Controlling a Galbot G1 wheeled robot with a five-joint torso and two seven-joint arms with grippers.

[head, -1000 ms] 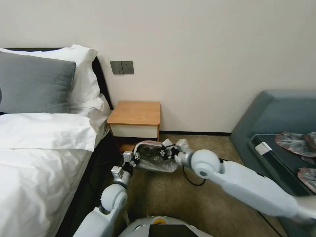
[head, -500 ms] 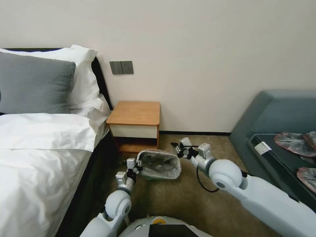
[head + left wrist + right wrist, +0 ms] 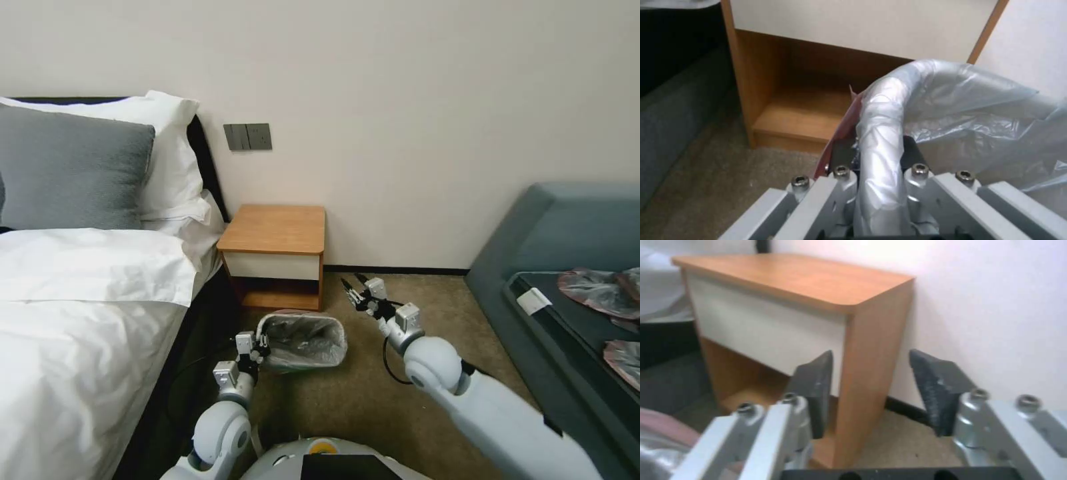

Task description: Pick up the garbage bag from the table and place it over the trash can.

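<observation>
Right pincer [image 3: 353, 285] now off bag [image 3: 303, 340]

The garbage bag [image 3: 303, 340] lines the trash can [image 3: 287, 365] before the table [image 3: 275, 257].

No text, label, brand, number or sign can be read anywhere in these views. The white tag [image 3: 533, 301] on the dark tray at the right shows no legible print, and the wall switch plate [image 3: 247, 137] carries no readable marking.

You see brown carpeted floor [image 3: 347, 393] carrying the light-brown wooden nightstand [image 3: 275, 230] at the far wall. The bag-lined cream-white bin [image 3: 303, 341] is held nearer you.
</observation>
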